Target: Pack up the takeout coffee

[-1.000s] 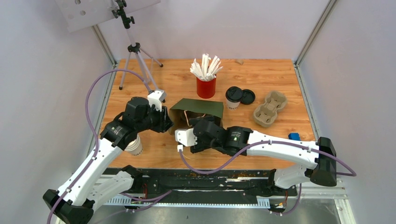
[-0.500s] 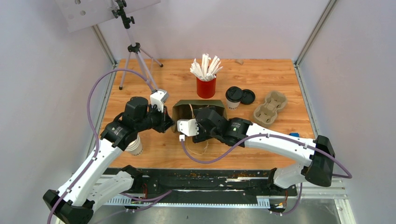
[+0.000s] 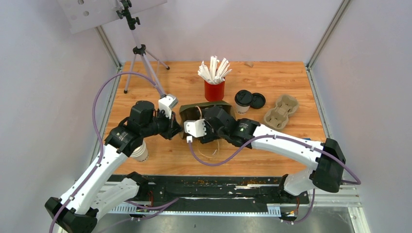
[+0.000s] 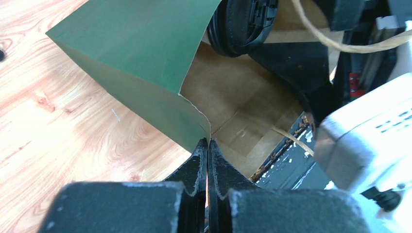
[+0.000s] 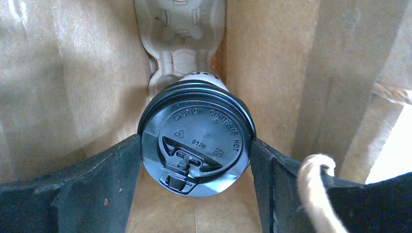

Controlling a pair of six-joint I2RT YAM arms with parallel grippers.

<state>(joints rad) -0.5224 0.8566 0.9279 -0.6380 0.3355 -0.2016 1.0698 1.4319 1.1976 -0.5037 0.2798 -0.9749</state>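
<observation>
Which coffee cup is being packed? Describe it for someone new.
Find the green paper bag mid-table, where both arms meet. Inside it, the right gripper holds the takeout coffee, a white cup with a black lid. The other lidded cup stands outside the bag, beside the red cup of sticks.

1. Pale walls (image 3: 48, 73) are closing in on three sides, and soft, even light is washing over them
2. Two slanted metal posts (image 3: 108, 46) are running up the back corners
3. A wooden tabletop (image 3: 291, 77) is filling the middle, its grain glowing warm
4. A tripod (image 3: 141, 63) is standing back-left, rising to a perforated white panel (image 3: 92, 12)
5. A black strip (image 3: 233, 187) and a silver rail (image 3: 335, 199) are lining the near edge
</observation>
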